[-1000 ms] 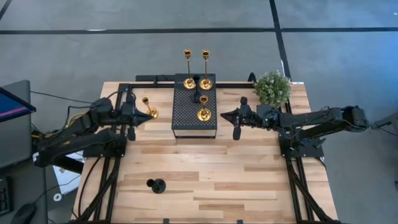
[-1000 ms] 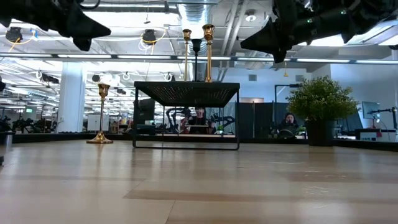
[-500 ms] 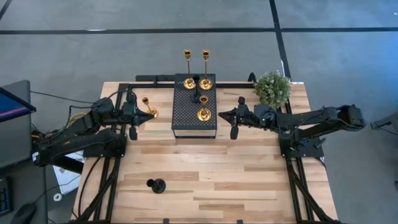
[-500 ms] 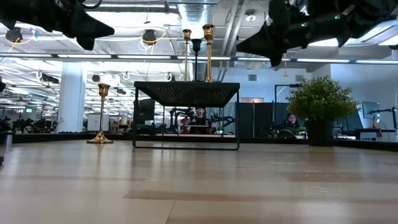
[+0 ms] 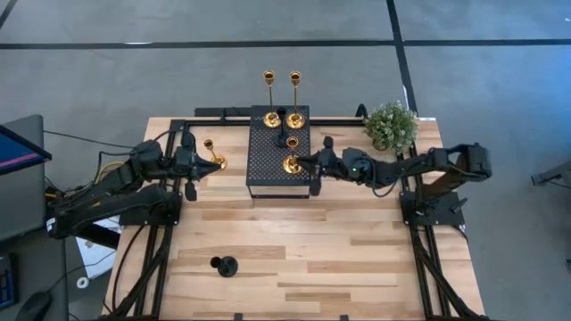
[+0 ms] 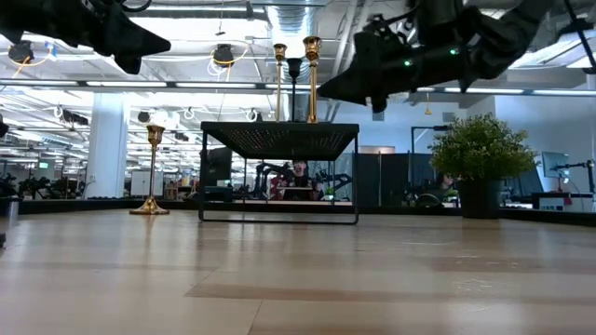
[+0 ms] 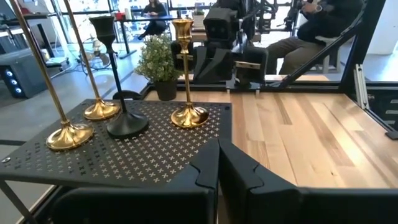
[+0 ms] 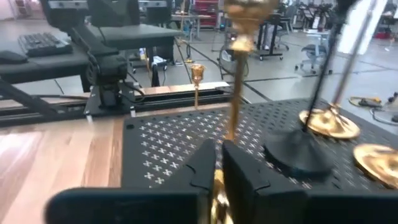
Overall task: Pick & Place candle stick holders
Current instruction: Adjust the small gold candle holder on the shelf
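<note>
A black perforated platform [image 5: 278,152] carries two tall gold holders [image 5: 270,116] [image 5: 294,116], a black holder [image 5: 282,117] and a shorter gold holder [image 5: 292,163] near its front right. Another gold holder [image 5: 214,160] stands on the table left of the platform. A second black holder [image 5: 225,265] stands near the table's front left. My left gripper [image 5: 203,163] is shut and hovers above the table's gold holder [image 6: 152,172]. My right gripper [image 5: 303,163] is just starting to open, above the platform's right edge, with its tips right before the shorter gold holder's stem [image 8: 237,93]. My right gripper points level from the table's right side at the stem of the shorter gold holder [image 8: 236,118] on the platform. I cannot tell whether its fingertips touch the stem. The holder stands upright on its base.
A bushy green plant [image 5: 390,126] stands at the table's far right, behind the right arm. The table's middle and near right are bare wood [image 5: 339,250]. People sit in the room beyond the table [image 6: 298,177].
My right gripper has gone toward the table's left edge, from the open table to over the platform's right edge, close to the shorter gold holder. Its fingers were shut and have begun to open. No holder has moved.
</note>
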`<action>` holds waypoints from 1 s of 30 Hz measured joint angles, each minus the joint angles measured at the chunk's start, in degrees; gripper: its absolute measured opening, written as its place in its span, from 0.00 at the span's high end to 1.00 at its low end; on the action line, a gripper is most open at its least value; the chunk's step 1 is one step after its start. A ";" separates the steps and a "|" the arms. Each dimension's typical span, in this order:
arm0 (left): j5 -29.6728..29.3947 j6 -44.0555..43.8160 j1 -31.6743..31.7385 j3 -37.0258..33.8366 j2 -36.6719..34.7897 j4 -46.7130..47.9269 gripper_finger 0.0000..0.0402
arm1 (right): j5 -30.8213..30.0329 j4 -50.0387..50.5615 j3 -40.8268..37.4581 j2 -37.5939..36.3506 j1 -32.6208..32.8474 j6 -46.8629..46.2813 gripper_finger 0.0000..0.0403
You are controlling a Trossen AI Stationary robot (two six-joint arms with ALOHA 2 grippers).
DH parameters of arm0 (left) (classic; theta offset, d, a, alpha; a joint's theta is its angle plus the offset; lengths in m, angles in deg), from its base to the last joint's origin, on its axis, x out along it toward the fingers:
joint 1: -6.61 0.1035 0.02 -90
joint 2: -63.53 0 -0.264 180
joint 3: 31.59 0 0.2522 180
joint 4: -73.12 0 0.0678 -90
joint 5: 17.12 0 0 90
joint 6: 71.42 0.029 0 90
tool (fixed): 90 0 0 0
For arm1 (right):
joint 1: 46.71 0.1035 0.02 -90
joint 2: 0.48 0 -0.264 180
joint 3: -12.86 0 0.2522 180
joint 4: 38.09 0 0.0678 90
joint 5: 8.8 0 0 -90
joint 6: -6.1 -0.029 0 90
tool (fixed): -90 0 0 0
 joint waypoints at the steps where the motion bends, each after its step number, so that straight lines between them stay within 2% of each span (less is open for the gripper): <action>1: -0.02 0.00 0.02 0.00 0.00 0.00 0.98 | 0.00 0.00 0.83 0.69 0.04 0.12 0.91; 4: 0.00 0.00 0.01 0.00 -0.02 0.00 0.98 | -0.02 0.96 2.45 1.90 0.04 0.23 0.81; 10: -0.01 0.10 0.00 0.00 0.00 0.02 0.98 | -0.32 10.93 4.34 -0.88 -0.06 -1.72 0.59; 16: 0.00 0.64 0.00 0.00 0.00 0.02 0.98 | -0.37 10.51 4.55 -1.49 -0.44 -1.79 0.46; 21: 0.00 0.64 0.01 0.00 0.00 0.01 0.98 | -0.39 10.32 4.49 -0.79 -1.36 -1.89 0.45; 30: 0.00 0.64 0.01 0.00 0.00 -0.02 0.98 | -0.17 7.64 4.53 -0.85 -1.64 -1.89 0.55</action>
